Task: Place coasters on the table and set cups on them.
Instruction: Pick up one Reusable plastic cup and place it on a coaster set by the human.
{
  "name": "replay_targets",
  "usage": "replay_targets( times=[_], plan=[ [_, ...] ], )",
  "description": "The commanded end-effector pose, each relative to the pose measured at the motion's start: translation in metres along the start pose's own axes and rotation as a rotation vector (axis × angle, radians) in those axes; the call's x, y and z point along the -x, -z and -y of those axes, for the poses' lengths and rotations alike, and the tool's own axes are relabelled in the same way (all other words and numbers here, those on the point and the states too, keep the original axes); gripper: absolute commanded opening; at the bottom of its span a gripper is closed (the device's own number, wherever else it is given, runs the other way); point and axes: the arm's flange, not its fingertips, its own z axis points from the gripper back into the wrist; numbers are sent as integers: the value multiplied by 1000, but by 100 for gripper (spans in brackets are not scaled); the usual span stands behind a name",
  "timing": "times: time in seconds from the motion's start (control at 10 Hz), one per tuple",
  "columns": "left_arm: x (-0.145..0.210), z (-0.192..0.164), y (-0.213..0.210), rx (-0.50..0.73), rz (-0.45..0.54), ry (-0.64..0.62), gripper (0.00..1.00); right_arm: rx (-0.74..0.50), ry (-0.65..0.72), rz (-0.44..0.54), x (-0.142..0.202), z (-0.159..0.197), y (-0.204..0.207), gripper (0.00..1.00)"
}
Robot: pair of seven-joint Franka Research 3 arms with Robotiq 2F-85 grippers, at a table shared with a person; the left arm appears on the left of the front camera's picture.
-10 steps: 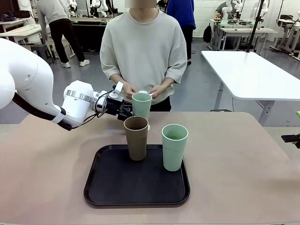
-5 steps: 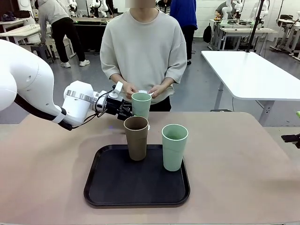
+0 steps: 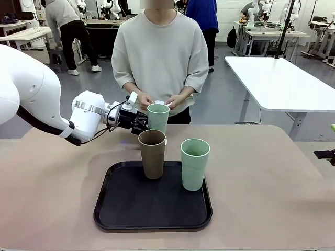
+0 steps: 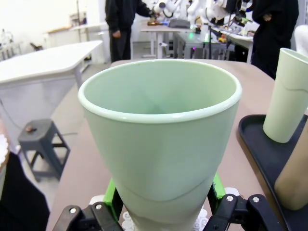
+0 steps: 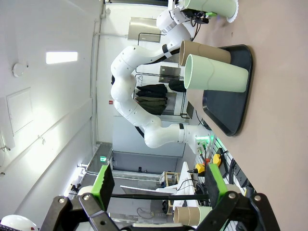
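My left gripper (image 3: pixel 142 123) is shut on a mint green cup (image 3: pixel 157 117) standing upright just behind the black tray (image 3: pixel 152 226). In the left wrist view the green pads (image 4: pixel 111 196) press both sides of that cup (image 4: pixel 161 144), and a lacy white coaster (image 4: pixel 126 222) peeks out under its base. A brown cup (image 3: pixel 152 154) and a second mint cup (image 3: pixel 194 163) stand on the tray. The person holds more white coasters (image 3: pixel 160 103) in both hands. My right gripper (image 5: pixel 159 185) is open and holds nothing, off at the table's right edge (image 3: pixel 324 153).
The beige table (image 3: pixel 261 183) has free room left and right of the tray. A white-topped table (image 3: pixel 277 83) stands at the back right. The person stands close to the far edge, right behind the held cup.
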Motion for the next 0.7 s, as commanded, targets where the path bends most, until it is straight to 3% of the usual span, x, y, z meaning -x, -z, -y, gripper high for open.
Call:
replay_targets(
  times=[0.0,0.1,0.2,0.6],
  plan=[
    [-1,-8,3,8,18,-17,84,-13,-2,2,-1,0,-1,100],
    [-1,-8,3,10,16,-22,88,-13,-2,2,-1,0,-1,100],
    [-1,-8,2,12,15,-26,100,-13,-2,2,-1,0,-1,100],
    [0,-8,2,16,10,-33,100,-13,-2,2,-1,0,-1,100]
  ],
)
